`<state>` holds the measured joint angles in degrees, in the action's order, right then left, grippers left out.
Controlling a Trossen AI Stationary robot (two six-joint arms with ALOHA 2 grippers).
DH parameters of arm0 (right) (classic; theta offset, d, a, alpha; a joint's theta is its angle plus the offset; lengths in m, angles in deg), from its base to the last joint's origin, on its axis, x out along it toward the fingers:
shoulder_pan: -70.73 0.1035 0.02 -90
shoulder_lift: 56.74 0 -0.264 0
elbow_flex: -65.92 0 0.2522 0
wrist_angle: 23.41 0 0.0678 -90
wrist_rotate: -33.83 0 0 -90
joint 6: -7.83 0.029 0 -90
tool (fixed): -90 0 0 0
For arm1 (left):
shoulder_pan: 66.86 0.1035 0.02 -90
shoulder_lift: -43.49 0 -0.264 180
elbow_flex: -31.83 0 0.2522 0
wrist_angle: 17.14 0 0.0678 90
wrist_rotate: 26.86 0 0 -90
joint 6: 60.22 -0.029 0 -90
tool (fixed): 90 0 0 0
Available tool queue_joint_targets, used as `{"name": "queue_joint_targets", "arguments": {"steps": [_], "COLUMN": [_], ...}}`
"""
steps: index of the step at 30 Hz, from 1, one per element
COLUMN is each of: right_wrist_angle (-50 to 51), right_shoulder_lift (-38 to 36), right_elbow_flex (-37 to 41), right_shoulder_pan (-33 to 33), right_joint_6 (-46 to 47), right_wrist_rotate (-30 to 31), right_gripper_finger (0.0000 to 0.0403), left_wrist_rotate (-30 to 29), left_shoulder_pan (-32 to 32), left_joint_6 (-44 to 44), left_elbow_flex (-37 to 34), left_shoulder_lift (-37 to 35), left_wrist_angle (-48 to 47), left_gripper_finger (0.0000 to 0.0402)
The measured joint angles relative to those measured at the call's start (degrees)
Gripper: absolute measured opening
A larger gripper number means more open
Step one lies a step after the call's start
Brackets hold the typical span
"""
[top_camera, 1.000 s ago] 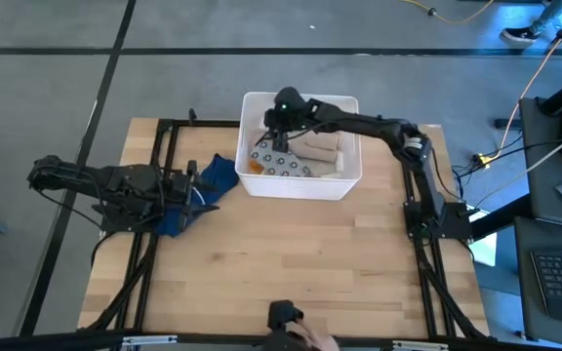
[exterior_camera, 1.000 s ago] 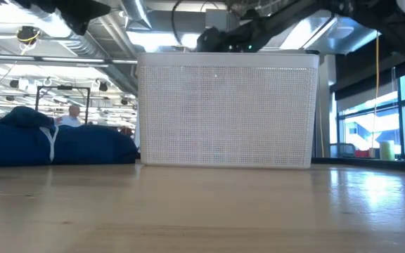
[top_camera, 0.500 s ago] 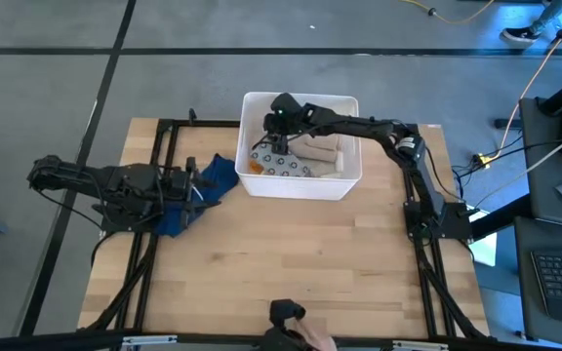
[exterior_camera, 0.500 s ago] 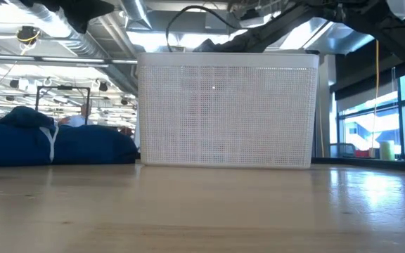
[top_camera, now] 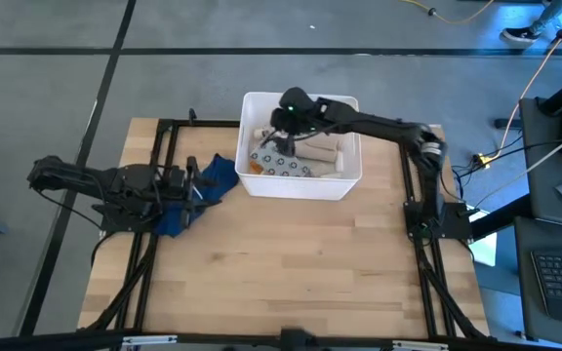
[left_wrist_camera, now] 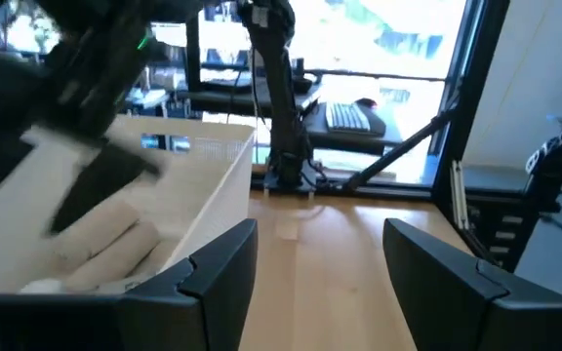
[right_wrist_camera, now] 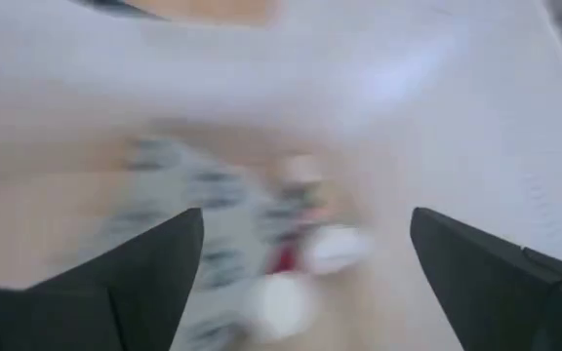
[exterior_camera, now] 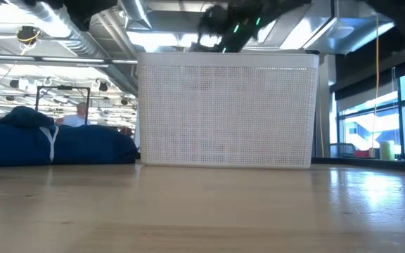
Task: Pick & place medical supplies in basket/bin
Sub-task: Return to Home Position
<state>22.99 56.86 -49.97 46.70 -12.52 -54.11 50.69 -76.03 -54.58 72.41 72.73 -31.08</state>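
The white bin [top_camera: 351,172] stands at the table's far middle; its perforated wall [exterior_camera: 227,116] stands in the middle of the low view. Inside lie a grey ring-patterned packet [top_camera: 281,164], beige rolls [top_camera: 322,148] and something orange [top_camera: 252,167]. My right gripper [top_camera: 279,138] hangs open and empty above the bin's left half. Its wrist view is blurred and looks down on the packet [right_wrist_camera: 193,205], a small red bottle [right_wrist_camera: 286,258] and a white item [right_wrist_camera: 335,249]. My left gripper [top_camera: 199,185] waits open over the blue cloth [top_camera: 215,179] at the table's left.
The blue cloth with its white cord [exterior_camera: 48,144] lies left of the bin, touching its left wall. Black frame rails [top_camera: 164,156] run along the table's left and right sides. Bare wood [top_camera: 291,263] stretches from the bin to the near edge.
My right gripper rose a little over the bin and opened wider. A person's hand with a dark object at the near edge has left the view.
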Motion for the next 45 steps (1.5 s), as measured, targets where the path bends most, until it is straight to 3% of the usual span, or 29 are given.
{"name": "queue_joint_targets", "arguments": {"steps": [3, 7, 15, 21, 27, 31, 45], "right_wrist_angle": [6.28, 7.68, -12.59, -17.99, -35.31, -41.38, -51.03], "right_shoulder_lift": [-5.77, -16.23, -44.33, -60.76, -72.39, -78.26, -89.81], "right_elbow_flex": [1.42, 10.28, 41.53, 55.56, 72.98, 82.06, 96.42], "right_shoulder_pan": [2.71, 9.84, 26.83, 34.54, 36.3, 36.3, 36.28], "right_joint_6": [6.41, 12.32, 20.15, 22.69, 27.96, 29.06, 33.19], "right_wrist_rotate": [-7.38, -10.4, -10.27, -9.25, -9.18, -9.05, -9.07], "right_gripper_finger": [0.0365, 0.0365, 0.0365, 0.0365, 0.0365, 0.0365, 0.0365], "left_wrist_rotate": [1.03, 1.59, 0.71, -1.3, -1.07, -1.23, -1.48], "left_shoulder_pan": [0.0, 0.22, 2.79, 5.1, 6.05, 6.08, 9.71], "left_joint_6": [0.06, 2.43, 2.03, 1.67, 1.64, 1.22, 5.06], "left_elbow_flex": [-6.94, -14.78, -19.8, -19.94, -20.13, -22.96, -26.38], "left_shoulder_lift": [-1.83, -6.78, -19.36, -25.07, -28.76, -29.21, -29.26], "left_wrist_angle": [7.88, 13.44, 10.6, 3.1, -0.43, 2.62, 3.27], "left_gripper_finger": [0.0214, 0.0214, 0.0214, 0.0214, 0.0214, 0.0213, 0.0212]}}
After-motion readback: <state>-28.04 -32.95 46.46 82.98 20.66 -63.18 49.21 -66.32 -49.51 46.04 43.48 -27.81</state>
